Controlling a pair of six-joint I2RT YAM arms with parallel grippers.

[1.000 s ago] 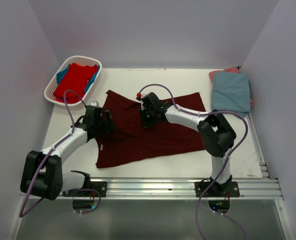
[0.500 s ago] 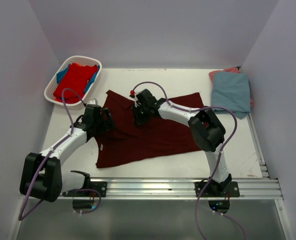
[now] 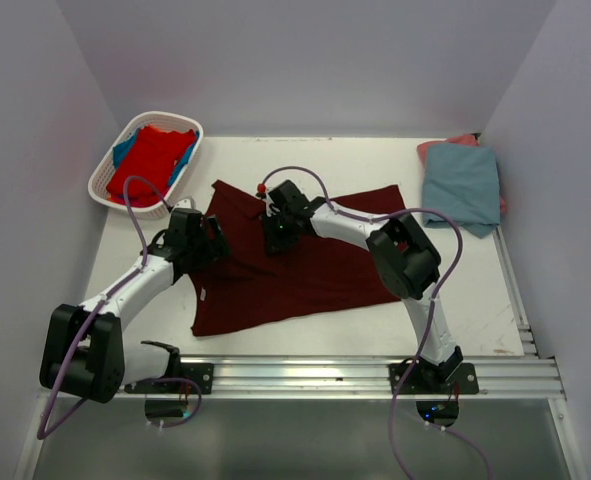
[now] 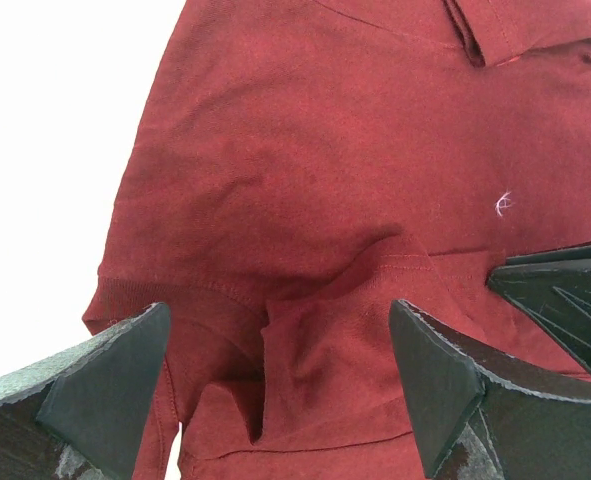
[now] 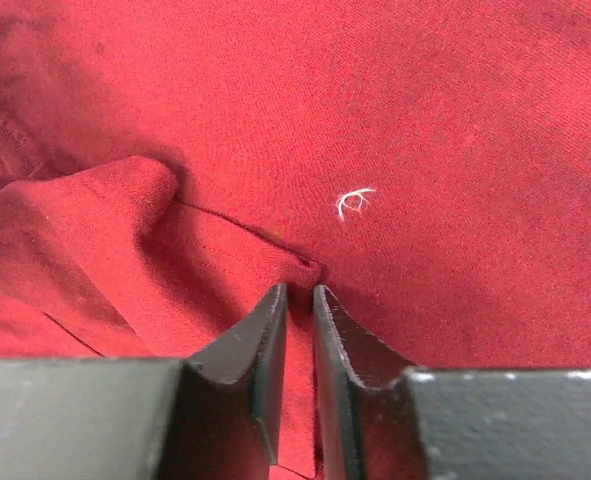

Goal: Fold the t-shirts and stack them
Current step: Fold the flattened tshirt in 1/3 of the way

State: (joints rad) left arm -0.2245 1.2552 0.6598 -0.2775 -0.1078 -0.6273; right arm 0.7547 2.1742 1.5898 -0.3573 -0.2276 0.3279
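Maroon t-shirt [image 3: 305,275], soft knit, lies spread and rumpled on the white worktop [image 3: 305,160] from above, with a red t-shirt [image 3: 153,158] in the slatted basket [image 3: 100,182] at far left and a folded grey-blue t-shirt [image 3: 462,185] hiding most of a pink one [image 3: 462,140] at far right. From the left wrist, the left jaws are spread wide over a puckered sleeve hem [image 4: 305,300], and the collar [image 4: 480,40] is cut off at the top. From the right wrist, the right jaws stand narrowly parted at a raised crease [image 5: 245,235] beside a stitched white logo [image 5: 353,203].
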